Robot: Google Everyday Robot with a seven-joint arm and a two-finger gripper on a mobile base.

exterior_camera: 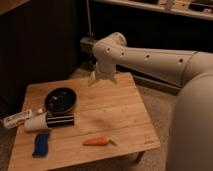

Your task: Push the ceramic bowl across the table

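Observation:
The ceramic bowl (60, 99) is round, shallow and glossy black, and sits on the left part of the light wooden table (120, 115). My gripper (102, 78) hangs from the white arm above the table's far edge, to the right of the bowl and a good way from it. It does not touch the bowl.
A black-and-white striped cylinder (61, 120) and a white cup (36, 123) lie just in front of the bowl. A white tube (19, 118) lies at the left edge. A blue object (41, 144) lies front left. A carrot (97, 141) lies near the front.

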